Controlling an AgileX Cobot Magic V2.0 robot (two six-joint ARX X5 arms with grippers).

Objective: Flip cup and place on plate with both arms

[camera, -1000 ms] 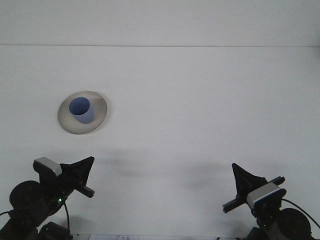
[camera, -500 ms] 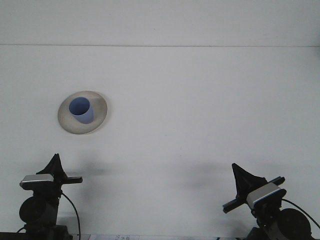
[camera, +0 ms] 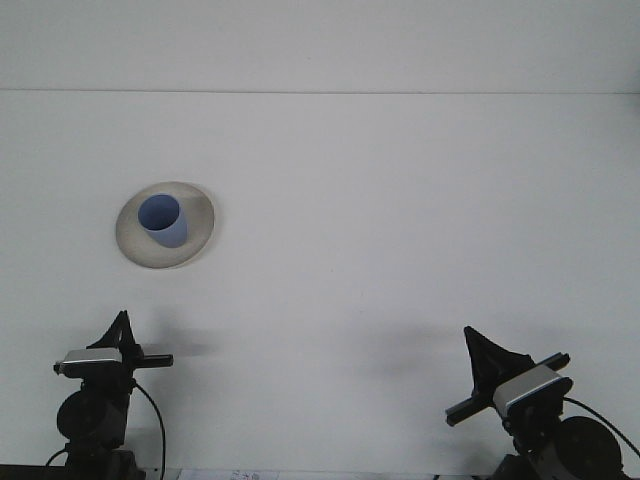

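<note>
A blue cup (camera: 162, 221) stands upright, mouth up, on a beige plate (camera: 196, 234) at the left of the white table. My left gripper (camera: 121, 328) sits low at the bottom left, well in front of the plate and apart from it, holding nothing. At the bottom right my right gripper (camera: 476, 346) rests far from the cup, also with nothing in it.
The white table (camera: 400, 220) stretches to a back edge near the top of the view, where a pale wall begins. Nothing other than the plate and cup lies on it.
The left arm has swung back and turned, its gripper drawing in toward the bottom left and then shifting slightly right. The right arm, cup and plate have not moved.
</note>
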